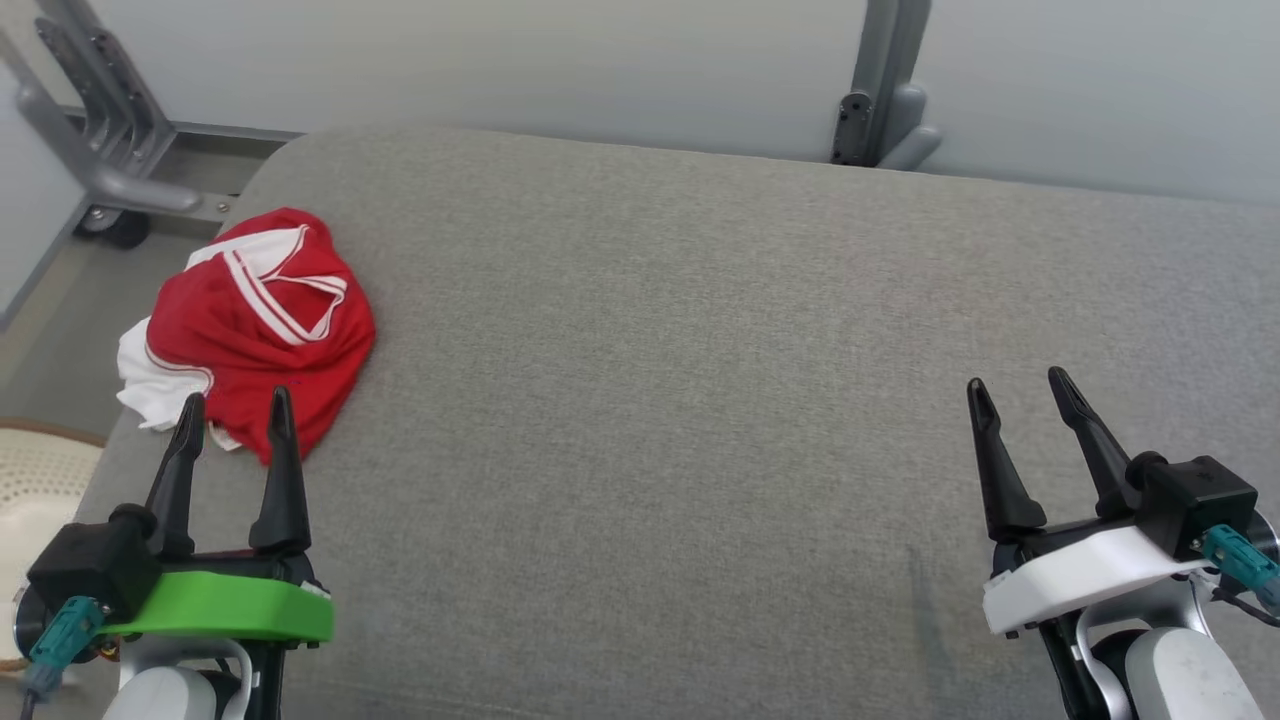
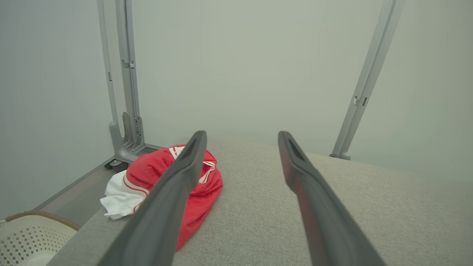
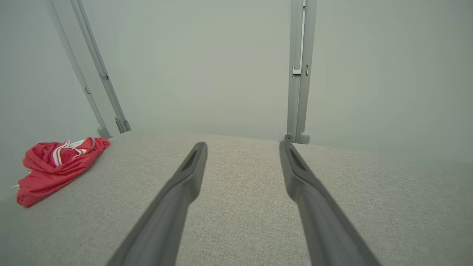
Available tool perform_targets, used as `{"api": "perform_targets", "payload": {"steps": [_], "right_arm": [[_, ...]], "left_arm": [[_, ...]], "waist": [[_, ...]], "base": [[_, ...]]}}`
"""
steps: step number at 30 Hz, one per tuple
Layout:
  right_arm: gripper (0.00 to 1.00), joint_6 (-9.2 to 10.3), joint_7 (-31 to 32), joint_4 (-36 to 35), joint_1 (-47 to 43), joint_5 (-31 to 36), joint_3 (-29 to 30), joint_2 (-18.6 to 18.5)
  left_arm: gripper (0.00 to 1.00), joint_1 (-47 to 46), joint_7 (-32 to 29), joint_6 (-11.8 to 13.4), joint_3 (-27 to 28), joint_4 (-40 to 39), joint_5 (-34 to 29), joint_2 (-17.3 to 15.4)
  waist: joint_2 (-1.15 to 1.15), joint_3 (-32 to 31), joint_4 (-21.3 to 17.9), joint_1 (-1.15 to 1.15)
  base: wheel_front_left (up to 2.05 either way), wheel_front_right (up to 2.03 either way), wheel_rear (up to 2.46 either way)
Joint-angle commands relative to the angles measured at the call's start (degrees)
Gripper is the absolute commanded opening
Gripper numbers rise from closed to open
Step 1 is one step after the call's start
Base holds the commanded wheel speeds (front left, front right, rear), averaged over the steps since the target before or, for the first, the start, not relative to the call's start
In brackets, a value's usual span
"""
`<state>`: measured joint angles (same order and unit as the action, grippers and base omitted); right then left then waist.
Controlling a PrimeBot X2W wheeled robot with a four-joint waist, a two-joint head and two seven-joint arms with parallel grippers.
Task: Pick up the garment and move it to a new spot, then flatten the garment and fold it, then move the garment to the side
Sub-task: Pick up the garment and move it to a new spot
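A: Where is the garment [image 1: 255,320]?

B: It is bunched in a red-and-white heap at the far left corner of the grey padded table [image 1: 700,400], with a white flap drooping over the left edge. The left gripper [image 1: 237,397] points at its near side, fingers wide apart and empty. Whether the tips touch cloth, I cannot tell. The right gripper [image 1: 1016,380] sits well apart on the right, fingers spread too, holding nothing.

A: What could go wrong?

B: I'd say the edge is the risk. A low, sliding approach could shove the heap off the corner, toward the floor [image 1: 40,340] or the basket [image 1: 40,480] below. A shallow pinch might catch one layer, so the rest trails and snags the edge on the lift.

A: And the count?

B: One garment, one basket, one table, two grippers with two fingers each, and two grey metal posts [image 1: 880,110] behind the table.
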<state>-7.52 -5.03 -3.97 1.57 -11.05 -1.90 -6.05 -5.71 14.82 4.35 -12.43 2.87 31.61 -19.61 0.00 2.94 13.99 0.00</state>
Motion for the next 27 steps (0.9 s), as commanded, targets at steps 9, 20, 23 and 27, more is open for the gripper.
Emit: {"api": "perform_targets", "payload": {"steps": [9, 20, 23, 27], "right_arm": [[1.00, 0.06, 0.17, 0.54, 0.65, -0.47, -0.65, 0.26], [1.00, 0.06, 0.55, -0.20, 1.50, -0.12, -0.42, -0.04], [1.00, 0.06, 1.17, -1.32, 2.51, 0.23, -0.41, -0.45], [1.00, 0.06, 2.32, -3.39, 4.55, 0.84, -0.94, -1.19]], "left_arm": [[1.00, -0.08, 0.42, -1.41, 2.49, -0.01, -1.25, 0.90], [1.00, -2.02, 0.38, -2.85, 5.57, -1.48, -3.36, 2.76], [1.00, -4.40, 0.38, -3.01, 6.93, -2.46, -4.54, 3.23], [1.00, -9.80, 0.34, -3.67, 9.42, -3.29, -4.64, 4.00]], "waist": [[0.00, 0.33, 6.07, 0.00], [0.00, 1.96, 5.55, 0.00], [0.00, 4.18, 4.98, 0.00], [0.00, 8.49, 3.36, 0.00]], "base": [[0.00, 0.00, 0.00], [0.00, 0.00, 0.00], [0.00, 0.00, 0.00], [0.00, 0.00, 0.00]]}}
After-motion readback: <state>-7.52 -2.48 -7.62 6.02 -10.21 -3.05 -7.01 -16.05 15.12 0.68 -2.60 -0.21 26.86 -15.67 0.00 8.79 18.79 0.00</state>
